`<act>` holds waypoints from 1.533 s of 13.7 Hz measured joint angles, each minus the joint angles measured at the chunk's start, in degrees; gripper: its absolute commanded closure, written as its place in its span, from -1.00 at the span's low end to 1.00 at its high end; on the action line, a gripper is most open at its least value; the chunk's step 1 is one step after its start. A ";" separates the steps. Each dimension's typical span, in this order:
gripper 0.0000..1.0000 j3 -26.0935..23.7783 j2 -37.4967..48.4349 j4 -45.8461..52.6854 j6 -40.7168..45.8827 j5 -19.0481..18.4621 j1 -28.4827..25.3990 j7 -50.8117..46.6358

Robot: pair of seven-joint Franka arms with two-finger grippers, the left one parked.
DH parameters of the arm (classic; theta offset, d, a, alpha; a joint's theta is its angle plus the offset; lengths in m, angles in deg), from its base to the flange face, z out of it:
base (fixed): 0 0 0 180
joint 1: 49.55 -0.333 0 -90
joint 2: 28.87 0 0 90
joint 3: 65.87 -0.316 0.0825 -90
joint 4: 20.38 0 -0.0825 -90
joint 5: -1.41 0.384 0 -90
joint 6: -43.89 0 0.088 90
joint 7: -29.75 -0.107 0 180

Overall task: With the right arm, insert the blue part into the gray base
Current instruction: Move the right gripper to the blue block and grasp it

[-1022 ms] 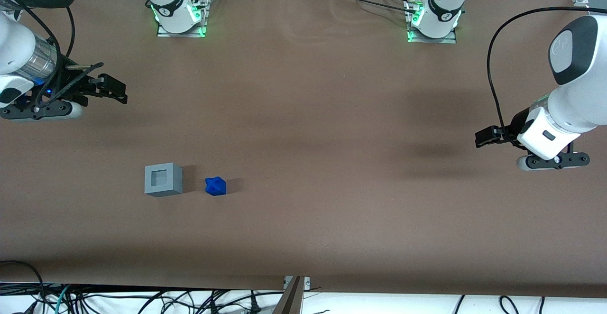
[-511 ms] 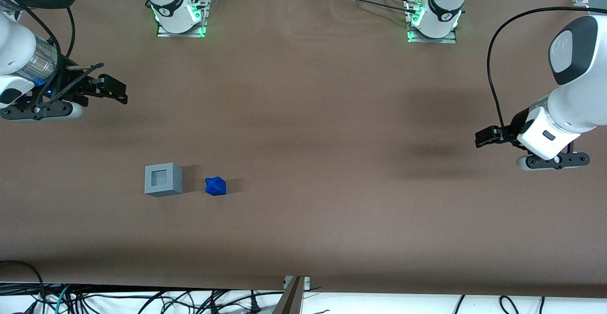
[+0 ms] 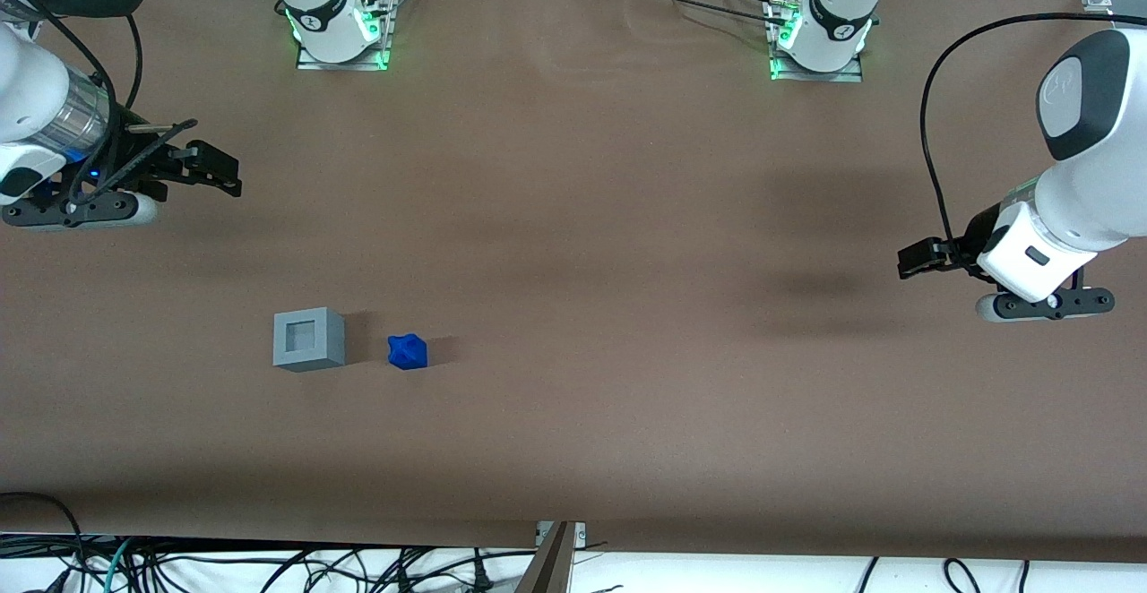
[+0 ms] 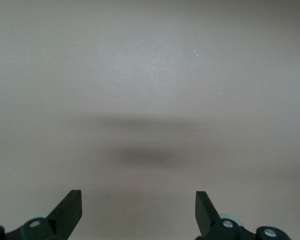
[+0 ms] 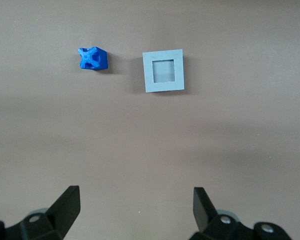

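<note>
The blue part (image 3: 408, 352) lies on the brown table, close beside the gray base (image 3: 308, 339), a small gap between them. The base stands upright with its square recess facing up and nothing in it. My gripper (image 3: 215, 172) hangs above the table at the working arm's end, farther from the front camera than both pieces and well apart from them. It is open and holds nothing. The wrist view shows the blue part (image 5: 93, 59) and the gray base (image 5: 163, 71) ahead of the spread fingers of the gripper (image 5: 136, 200).
The brown table (image 3: 573, 217) carries two arm bases with green lights (image 3: 339, 29) (image 3: 820, 33) along the edge farthest from the front camera. Loose cables (image 3: 269, 566) lie below the table's near edge.
</note>
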 measured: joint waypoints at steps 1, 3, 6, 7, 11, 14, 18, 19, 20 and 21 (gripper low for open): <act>-1.00 -0.01 -0.10 -0.01 0.00 0.00 -0.06 0.00; -1.00 -0.03 -0.48 -0.04 -0.01 0.00 -0.20 0.00; -1.00 -0.03 -1.19 -0.05 -0.35 0.00 -0.45 0.00; -1.00 -0.07 -1.54 -0.08 -0.72 0.01 -0.54 0.00; -1.00 -0.30 -7.14 -0.65 -8.74 0.34 -2.41 -1.65; -1.00 -0.42 -15.39 -0.91 -19.89 0.59 -5.66 -6.33; -0.99 -0.48 -25.12 0.08 -32.20 0.59 -8.41 -9.55; -0.99 -0.47 -27.02 1.14 -34.11 0.59 -8.55 -9.60; -0.99 -0.46 -28.82 2.68 -35.12 0.59 -8.56 -9.78; -0.99 -0.45 -30.41 4.21 -35.55 0.60 -8.56 -10.31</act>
